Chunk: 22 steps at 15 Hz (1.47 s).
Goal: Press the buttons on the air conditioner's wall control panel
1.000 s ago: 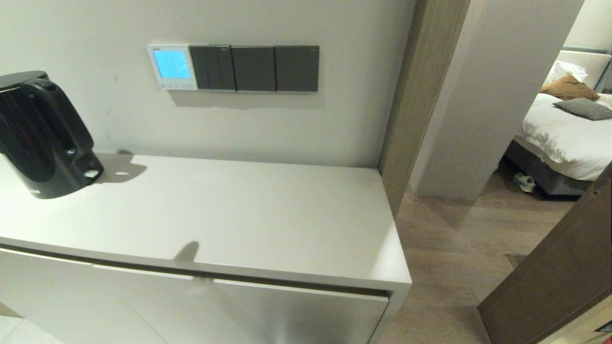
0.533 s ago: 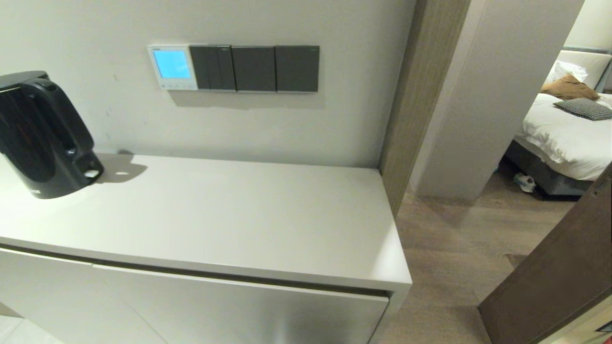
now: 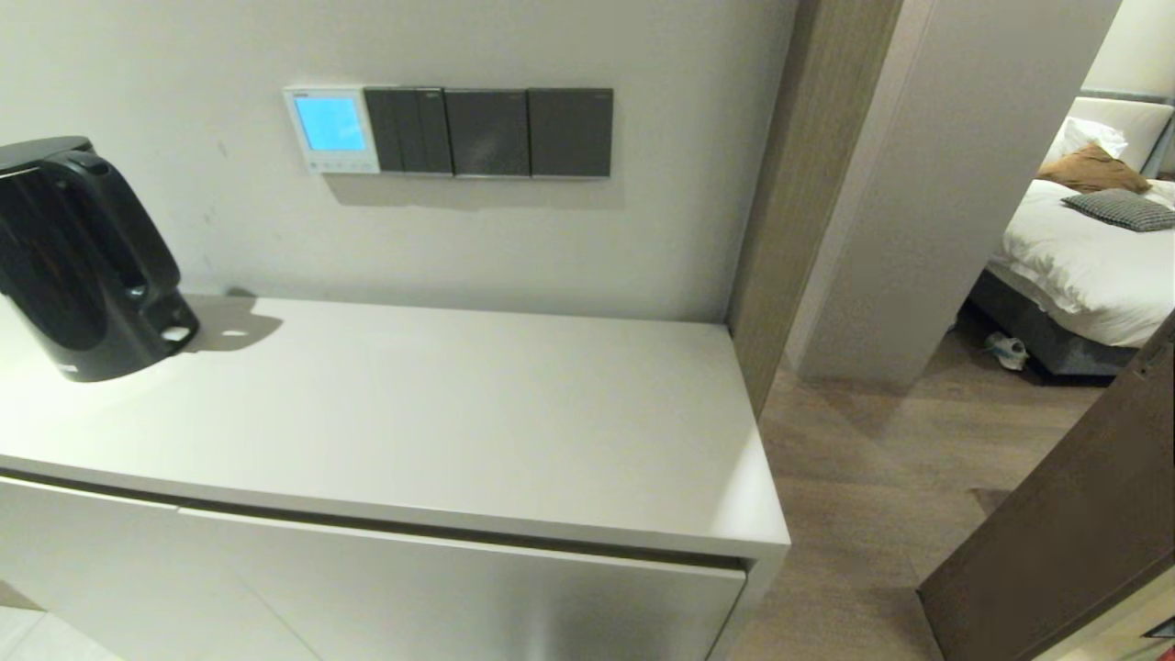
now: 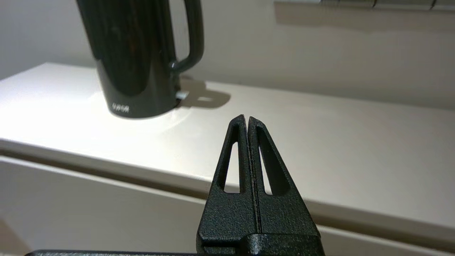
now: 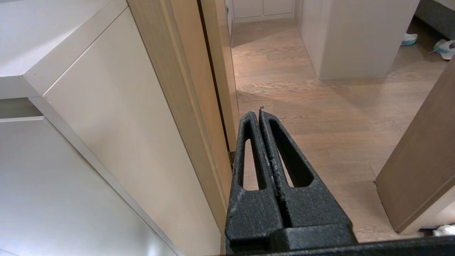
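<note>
Presently the air conditioner's wall control panel (image 3: pixel 330 129) sits lit on the wall above the cabinet (image 3: pixel 477 422), its buttons (image 3: pixel 335 166) untouched, while left gripper (image 4: pixel 247 119) and right gripper (image 5: pixel 260 113) hang clear of the cabinet top, fingers pressed together.

On the wall ahead of me the control panel (image 3: pixel 330 129) sits at the left end of a row, three switch plates (image 3: pixel 488 132) touching to its right, its buttons (image 3: pixel 336 166) along its bottom edge. Below stands the cabinet (image 3: pixel 441 413), kettle (image 3: pixel 83 262) on its left end. Right of the cabinet a doorway opens onto a bed (image 3: pixel 1088 252)
</note>
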Tool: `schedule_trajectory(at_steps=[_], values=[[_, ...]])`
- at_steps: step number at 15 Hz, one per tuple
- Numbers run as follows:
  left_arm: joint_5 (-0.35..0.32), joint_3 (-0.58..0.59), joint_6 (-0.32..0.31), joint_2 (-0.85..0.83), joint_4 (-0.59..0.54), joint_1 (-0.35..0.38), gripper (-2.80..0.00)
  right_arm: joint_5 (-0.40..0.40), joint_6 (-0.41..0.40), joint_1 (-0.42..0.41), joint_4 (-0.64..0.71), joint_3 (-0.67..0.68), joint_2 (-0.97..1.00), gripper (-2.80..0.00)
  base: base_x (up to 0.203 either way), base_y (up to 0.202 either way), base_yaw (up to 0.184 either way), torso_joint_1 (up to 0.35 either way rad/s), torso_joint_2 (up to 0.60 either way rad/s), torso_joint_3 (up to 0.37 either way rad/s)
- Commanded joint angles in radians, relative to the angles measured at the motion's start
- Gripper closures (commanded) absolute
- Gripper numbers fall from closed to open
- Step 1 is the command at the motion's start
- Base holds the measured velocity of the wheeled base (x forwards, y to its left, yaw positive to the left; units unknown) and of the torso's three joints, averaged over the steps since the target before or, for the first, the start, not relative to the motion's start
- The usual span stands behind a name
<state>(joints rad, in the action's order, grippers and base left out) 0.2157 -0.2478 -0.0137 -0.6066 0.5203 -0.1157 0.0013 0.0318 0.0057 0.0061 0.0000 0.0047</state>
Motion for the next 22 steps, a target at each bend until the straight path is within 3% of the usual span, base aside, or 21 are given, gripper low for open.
schedule_trajectory(at_steps=[1,6,12,15,16,18,19,22], values=[[0.056,0.043,-0.001,0.037,-0.003,0.001,0.0,0.0,0.0,0.0,0.0,0.002,0.001,0.0,0.0,0.0,0.0,0.0,0.0,0.0],[0.25,0.086,-0.026,0.112,-0.06,0.002,0.0,0.0,0.0,0.0,0.0,0.002,0.001,0.0,0.0,0.0,0.0,0.0,0.0,0.0],[0.253,0.19,-0.035,0.182,-0.107,0.006,0.0,0.0,0.0,0.0,0.0,0.002,0.001,0.0,0.0,0.0,0.0,0.0,0.0,0.0],[0.251,0.232,-0.07,0.233,-0.13,0.094,0.0,0.0,0.0,0.0,0.0,0.002,0.001,0.0,0.0,0.0,0.0,0.0,0.0,0.0],[0.243,0.239,-0.078,0.262,-0.154,0.129,0.0,0.0,0.0,0.0,0.0,0.002,0.001,0.0,0.0,0.0,0.0,0.0,0.0,0.0],[0.139,0.242,-0.081,0.312,-0.233,0.174,0.0,0.0,0.0,0.0,0.0,0.002,0.001,0.0,0.0,0.0,0.0,0.0,0.0,0.0],[0.086,0.244,-0.078,0.318,-0.264,0.185,0.0,0.0,0.0,0.0,0.0,0.002,0.001,0.0,0.0,0.0,0.0,0.0,0.0,0.0],[0.016,0.245,-0.057,0.321,-0.332,0.188,0.0,0.0,0.0,0.0,0.0,0.002,0.0,0.0,0.0,0.0,0.0,0.0,0.0,0.0]])
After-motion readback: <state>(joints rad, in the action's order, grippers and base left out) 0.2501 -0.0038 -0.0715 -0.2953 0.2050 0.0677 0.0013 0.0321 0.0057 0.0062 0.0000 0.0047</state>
